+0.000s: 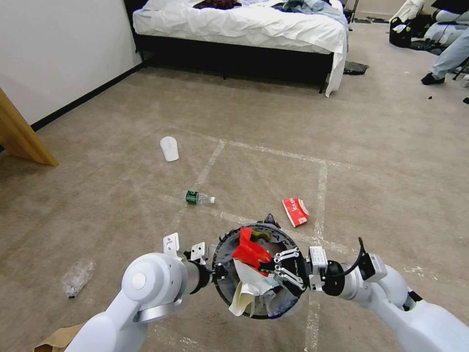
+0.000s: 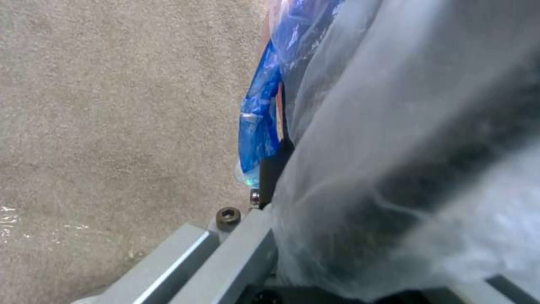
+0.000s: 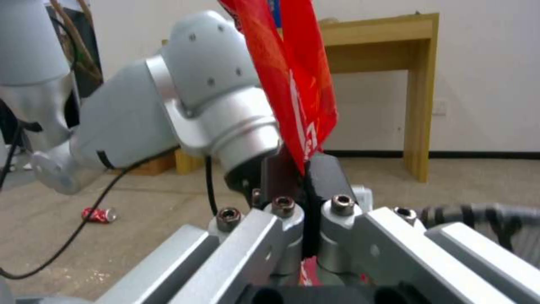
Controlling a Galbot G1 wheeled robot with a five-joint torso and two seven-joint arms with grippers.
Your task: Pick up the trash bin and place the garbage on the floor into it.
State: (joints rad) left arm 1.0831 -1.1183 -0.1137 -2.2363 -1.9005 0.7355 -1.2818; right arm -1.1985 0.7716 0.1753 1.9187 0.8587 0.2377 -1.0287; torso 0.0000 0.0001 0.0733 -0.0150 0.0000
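Jaws pinch red wrapper (over trash bin).

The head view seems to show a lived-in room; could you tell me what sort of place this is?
Most likely a bedroom, perhaps a mock-up: a bed with rumpled white sheets against the far wall, carpeted floor crossed by tape lines, and a white slipper lying on it.

Room is bright w/ soft, even light; shadows on the floor are faint. Head view bends at the edges. Left wrist view is blurry: the plastic bag right by the left gripper is a foggy smear, maybe too close to focus.
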